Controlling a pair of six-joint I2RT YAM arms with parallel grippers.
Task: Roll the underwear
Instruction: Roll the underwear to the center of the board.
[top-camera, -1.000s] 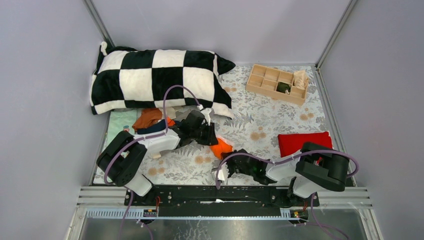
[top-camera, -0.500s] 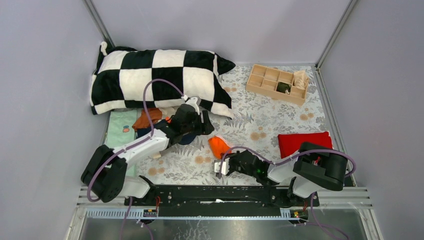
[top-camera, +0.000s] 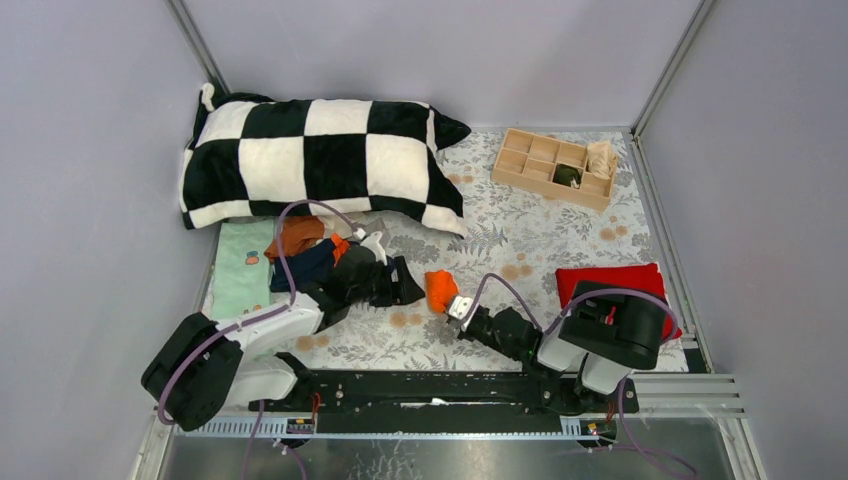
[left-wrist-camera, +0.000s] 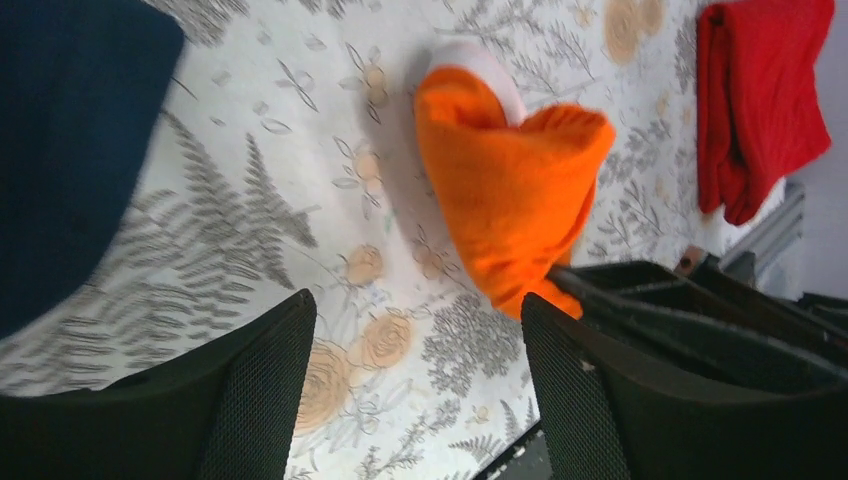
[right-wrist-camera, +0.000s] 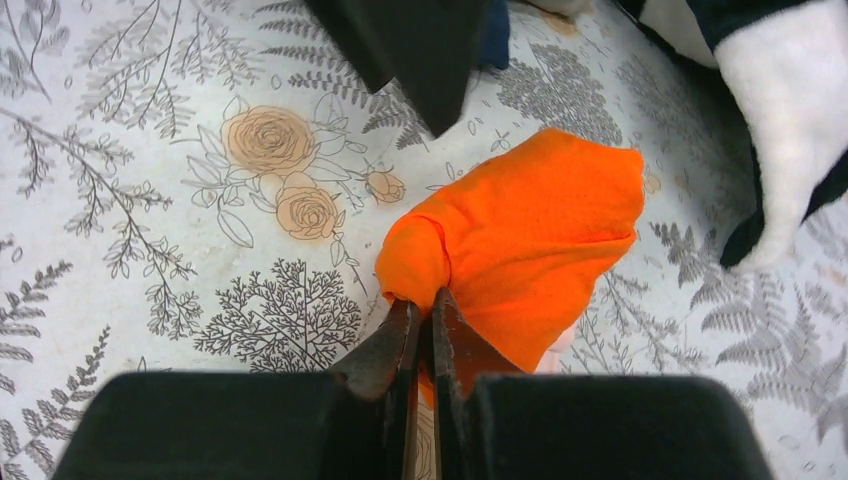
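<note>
Two states: right jaws clamp orange underwear; left jaws wide apart, empty.

orange underwear: fuzzy matt cloth | table cover: smooth matt print

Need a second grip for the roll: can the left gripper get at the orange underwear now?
Probably yes: left gripper is open, only bare floral cloth before the orange underwear; right gripper pinches one end.
</note>
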